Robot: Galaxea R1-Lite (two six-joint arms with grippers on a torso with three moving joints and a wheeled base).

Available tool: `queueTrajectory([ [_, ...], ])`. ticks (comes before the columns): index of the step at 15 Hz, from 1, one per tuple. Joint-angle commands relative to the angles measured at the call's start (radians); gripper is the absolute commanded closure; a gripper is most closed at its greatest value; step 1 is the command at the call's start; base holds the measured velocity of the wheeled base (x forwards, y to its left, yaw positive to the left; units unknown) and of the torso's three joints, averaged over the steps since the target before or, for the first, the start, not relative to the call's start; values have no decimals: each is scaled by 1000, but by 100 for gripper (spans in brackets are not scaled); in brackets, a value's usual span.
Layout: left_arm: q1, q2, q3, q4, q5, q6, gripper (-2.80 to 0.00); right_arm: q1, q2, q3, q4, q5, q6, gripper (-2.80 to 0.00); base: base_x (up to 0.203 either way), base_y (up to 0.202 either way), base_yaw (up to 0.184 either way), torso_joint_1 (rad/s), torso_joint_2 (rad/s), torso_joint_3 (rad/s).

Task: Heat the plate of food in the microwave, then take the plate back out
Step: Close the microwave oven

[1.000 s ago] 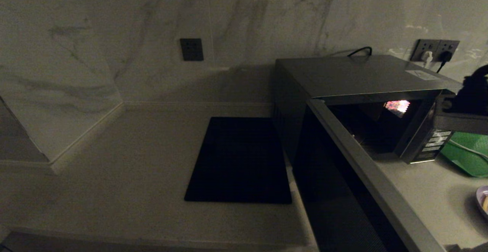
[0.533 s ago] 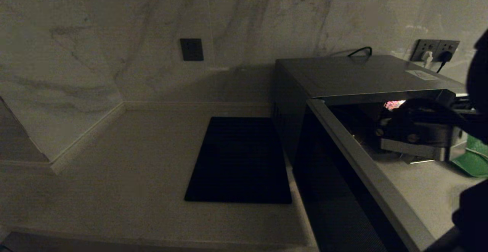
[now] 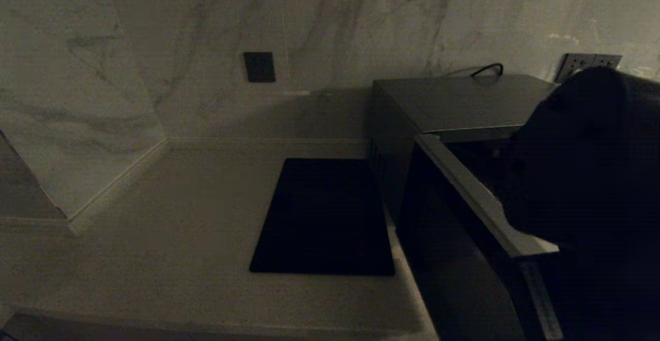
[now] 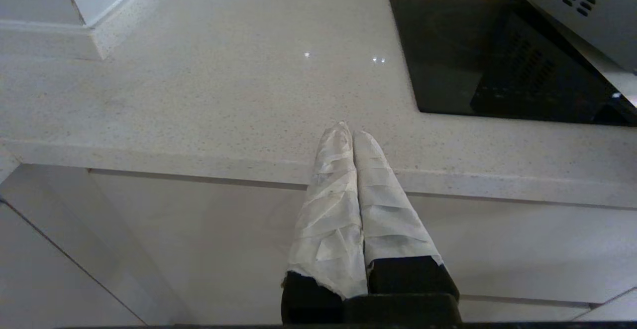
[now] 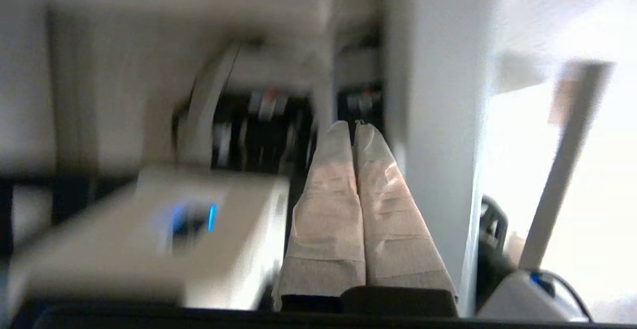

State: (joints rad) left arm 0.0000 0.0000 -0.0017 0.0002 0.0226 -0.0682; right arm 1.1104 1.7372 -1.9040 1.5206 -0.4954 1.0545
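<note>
- The microwave (image 3: 454, 124) stands far right on the desk (image 3: 180, 217), its door (image 3: 464, 238) swung open toward the near side.
- The right gripper (image 5: 351, 126), jaws pressed together and empty, is beside the open door; the arm's dark bulk hides the cavity.
- The plate of food is not visible.
- Judgement: clear the door edge first, then open the jaws before reaching for the plate.
- The left gripper (image 4: 348, 132), jaws together, is parked at the near desk edge.

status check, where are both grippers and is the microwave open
Left gripper shut, parked at the counter edge. Right gripper shut, empty. Microwave door open; right arm blocks the cavity. Plate out of view.
</note>
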Motion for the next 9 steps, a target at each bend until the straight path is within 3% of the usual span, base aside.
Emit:
queueTrajectory([
  [1,0,1,0,0,0,-1,0,-88,-6,2,9,-160,52,0,0,0,0,0,0,0],
  [2,0,0,0,0,0,-1,0,-137,-12,4,9,-237,81,0,0,0,0,0,0,0],
  [4,0,0,0,0,0,-1,0,-213,-42,14,9,-319,109,0,0,0,0,0,0,0],
  [9,0,0,0,0,0,-1,0,-435,-73,102,9,-339,119,0,0,0,0,0,0,0],
])
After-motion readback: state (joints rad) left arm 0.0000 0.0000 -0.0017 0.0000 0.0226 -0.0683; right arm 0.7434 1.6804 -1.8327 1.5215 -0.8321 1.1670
